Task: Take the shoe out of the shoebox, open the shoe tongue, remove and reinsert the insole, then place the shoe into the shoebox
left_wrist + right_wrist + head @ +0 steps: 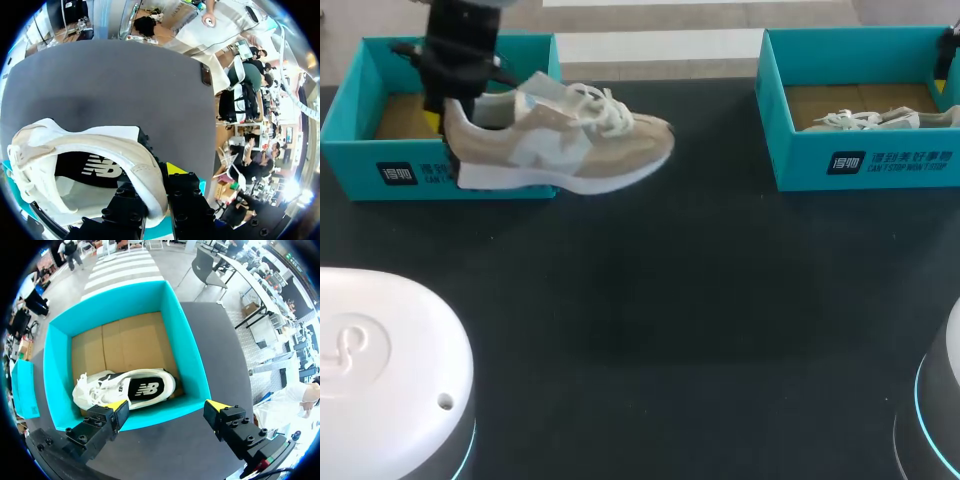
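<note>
Beige sneaker (565,145) hangs at the near wall of the left shoebox (380,170), toe out over the dark worktop (670,300). I have my left tool (152,197) clamped on its heel collar, one finger inside and one outside, which leaves the shoe's opening clear. My right tool (166,412) hovers with its fingers apart above the right shoebox (55,365), free, I judge, for the next step.

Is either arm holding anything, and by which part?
The left gripper pinches the beige shoe by its heel collar. The right gripper is open, holding nothing.
</note>
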Tool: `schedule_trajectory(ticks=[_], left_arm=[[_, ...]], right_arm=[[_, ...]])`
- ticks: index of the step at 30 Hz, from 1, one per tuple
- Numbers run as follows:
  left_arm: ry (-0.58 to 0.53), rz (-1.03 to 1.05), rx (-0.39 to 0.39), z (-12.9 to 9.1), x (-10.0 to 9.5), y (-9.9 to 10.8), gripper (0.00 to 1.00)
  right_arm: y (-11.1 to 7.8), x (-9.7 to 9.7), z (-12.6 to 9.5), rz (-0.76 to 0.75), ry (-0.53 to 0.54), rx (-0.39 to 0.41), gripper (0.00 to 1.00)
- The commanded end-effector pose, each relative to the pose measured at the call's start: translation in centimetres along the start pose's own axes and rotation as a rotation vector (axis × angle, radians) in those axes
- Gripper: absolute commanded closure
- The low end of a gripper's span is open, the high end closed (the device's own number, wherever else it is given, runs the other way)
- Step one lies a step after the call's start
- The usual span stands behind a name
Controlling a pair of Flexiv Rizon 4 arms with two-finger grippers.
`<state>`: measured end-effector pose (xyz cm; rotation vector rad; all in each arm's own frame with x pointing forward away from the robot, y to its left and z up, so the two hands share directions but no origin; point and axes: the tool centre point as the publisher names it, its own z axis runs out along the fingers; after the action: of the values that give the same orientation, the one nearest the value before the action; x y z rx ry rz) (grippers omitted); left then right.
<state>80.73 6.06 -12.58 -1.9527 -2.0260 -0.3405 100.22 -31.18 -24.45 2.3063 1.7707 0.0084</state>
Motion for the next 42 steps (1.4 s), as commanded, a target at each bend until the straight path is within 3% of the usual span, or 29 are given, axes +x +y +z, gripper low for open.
schedule_trajectory(ticks=[1, 6, 24, 29, 42], left_arm=[[-0.001, -0.007, 0.015, -0.5, -1.3, -0.9, 1.0], [0.019, 0.001, 0.015, -0.8, -2.3, -1.7, 1.0], [0.019, 0.001, 0.015, -0.8, -2.3, -1.7, 1.0], [0.038, -0.023, -0.056, 0.6, -4.5, -4.6, 1.0], [0.024, -0.114, -0.089, 3.7, -9.3, -9.2, 1.0]], right_arm=[[-0.1, 0.0, 0.0, 0.001, 0.001, -0.003, 0.0], [-0.1, 0.0, 0.0, 0.001, 0.001, -0.003, 0.0], [-0.1, 0.0, 0.0, 0.001, 0.001, -0.003, 0.0], [-0.1, 0.0, 0.0, 0.001, 0.001, -0.003, 0.0], [-0.1, 0.0, 0.0, 0.001, 0.001, -0.003, 0.0]])
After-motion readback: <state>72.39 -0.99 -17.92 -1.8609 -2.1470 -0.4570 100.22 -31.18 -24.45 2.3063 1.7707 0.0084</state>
